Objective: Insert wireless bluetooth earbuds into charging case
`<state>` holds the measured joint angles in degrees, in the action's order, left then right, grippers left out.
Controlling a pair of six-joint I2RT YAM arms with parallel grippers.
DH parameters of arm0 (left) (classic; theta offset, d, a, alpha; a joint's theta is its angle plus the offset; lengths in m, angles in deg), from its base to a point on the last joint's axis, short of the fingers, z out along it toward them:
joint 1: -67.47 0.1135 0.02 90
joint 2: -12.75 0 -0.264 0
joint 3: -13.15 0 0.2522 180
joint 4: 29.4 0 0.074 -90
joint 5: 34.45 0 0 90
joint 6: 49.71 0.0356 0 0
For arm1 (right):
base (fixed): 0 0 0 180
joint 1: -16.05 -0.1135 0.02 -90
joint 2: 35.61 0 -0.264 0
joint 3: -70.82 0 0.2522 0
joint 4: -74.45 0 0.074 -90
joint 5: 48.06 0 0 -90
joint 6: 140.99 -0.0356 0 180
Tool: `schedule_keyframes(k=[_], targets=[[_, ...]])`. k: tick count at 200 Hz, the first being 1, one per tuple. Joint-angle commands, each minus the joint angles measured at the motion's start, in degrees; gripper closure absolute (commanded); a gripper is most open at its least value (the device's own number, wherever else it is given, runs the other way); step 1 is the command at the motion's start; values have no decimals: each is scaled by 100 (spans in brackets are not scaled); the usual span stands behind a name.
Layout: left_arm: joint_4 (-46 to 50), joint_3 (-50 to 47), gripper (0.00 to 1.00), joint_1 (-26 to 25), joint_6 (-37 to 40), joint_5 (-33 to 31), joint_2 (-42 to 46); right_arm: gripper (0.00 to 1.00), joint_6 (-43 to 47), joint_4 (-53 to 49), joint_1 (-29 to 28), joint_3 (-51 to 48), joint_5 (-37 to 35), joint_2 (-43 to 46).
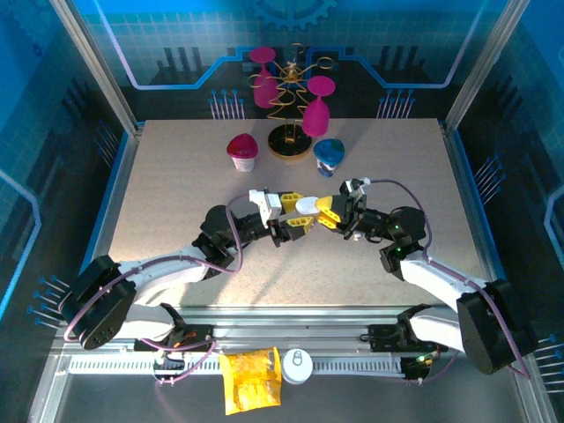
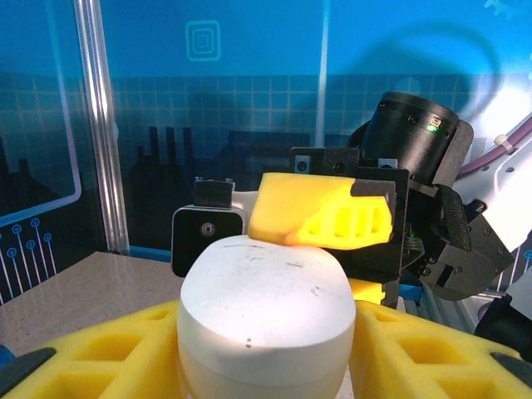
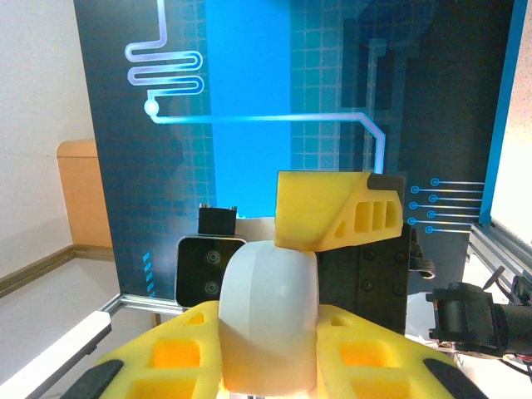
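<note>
1. Holding one white pill-shaped charging case (image 1: 307, 204) over the middle of the surface (image 1: 167, 194), shared between both arms; left jaws reaching in from the left, right jaws from the right, meeting tip to tip.
2. From the left wrist: clenched on the case across its wide sides with the left arm's own yellow fingers (image 2: 91, 349); pressed against the white shell on both sides; faint scuffs on the domed top and a seam running round the lower part.
3. In that same view: clamped over the top of the case with one yellow finger (image 2: 324, 218) of the right arm, a second yellow one just showing beneath; grasping it crosswise to the left jaws.
4. From the right wrist: closed on the narrow width of the case with the right arm's own yellow fingers (image 3: 174, 349), the shell wedged upright between them; touched from above by a yellow finger (image 3: 332, 208) of the left arm.
5. Standing well apart at the far edge: a gold wire rack (image 1: 291, 115) hung with pink goblets (image 1: 318, 104), an upturned pink cup (image 1: 241, 151) and a blue cup (image 1: 329, 155).
6. Lying on the near rail between the arm bases: a yellow packet (image 1: 250, 379) touching a round white lid (image 1: 297, 366).
</note>
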<state>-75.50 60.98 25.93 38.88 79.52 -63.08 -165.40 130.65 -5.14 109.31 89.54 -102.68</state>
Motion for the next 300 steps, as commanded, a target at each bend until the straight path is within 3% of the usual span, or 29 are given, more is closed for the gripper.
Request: schedule_keyframes(k=[1,22,113,141,176,220,250,300], targets=[[-108,109,48,-34,88,199,-36,86,80,106,27,30,-83,114],[-105,109,43,-33,85,203,-68,86,74,105,27,41,-83,119],[-153,117,48,-34,74,241,-164,87,29,191,27,32,-94,108],[-157,141,54,-37,45,269,-156,87,15,177,26,-3,-95,116],[-162,136,48,-40,41,238,-56,87,64,107,24,-21,-89,124],[-73,144,53,-34,71,265,10,87,83,89,18,-30,-99,124],[-184,125,47,-36,1,243,8,87,110,45,18,-55,-85,137],[-201,144,48,-40,-34,249,42,87,146,-39,23,-91,-94,181]])
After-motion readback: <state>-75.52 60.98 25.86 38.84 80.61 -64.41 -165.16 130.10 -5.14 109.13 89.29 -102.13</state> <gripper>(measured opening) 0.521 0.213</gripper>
